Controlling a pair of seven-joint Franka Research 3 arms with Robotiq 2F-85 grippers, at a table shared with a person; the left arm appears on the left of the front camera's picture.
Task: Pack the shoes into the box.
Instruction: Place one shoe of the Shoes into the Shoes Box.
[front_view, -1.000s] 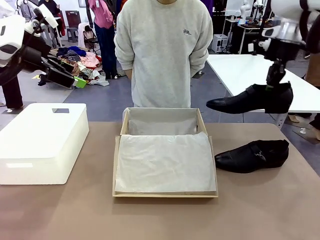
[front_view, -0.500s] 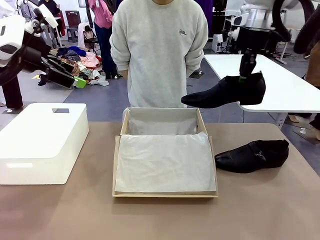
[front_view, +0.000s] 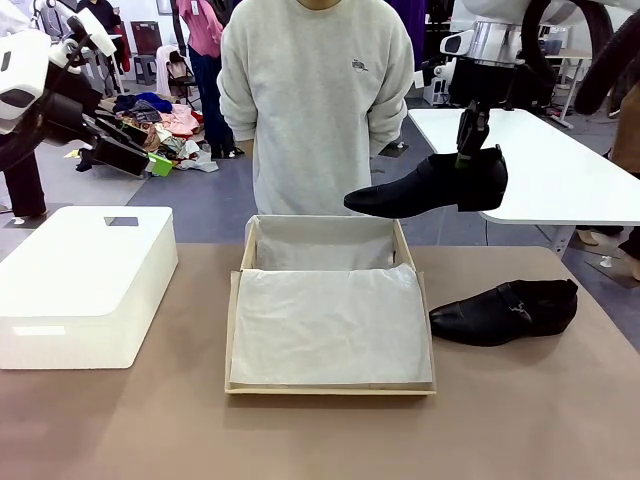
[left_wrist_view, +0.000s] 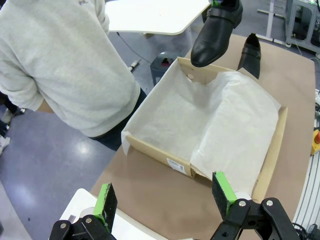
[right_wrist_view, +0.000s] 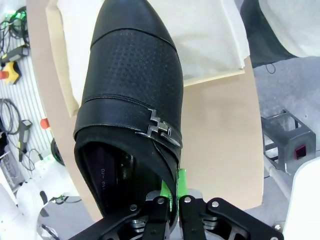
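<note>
My right gripper (front_view: 467, 150) gripped one shoe (front_view: 425, 188) by its heel over the box (front_view: 330, 388) corner; my left gripper (left_wrist_view: 164, 192) hung open. Next, I judged, it needed lowering inside.

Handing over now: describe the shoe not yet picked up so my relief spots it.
Find the open cardboard box on the brown table. Just off its right wall lies a black shoe, toe towards the box. Unlike its twin, held aloft by the right end effector, it rests on the table.
</note>
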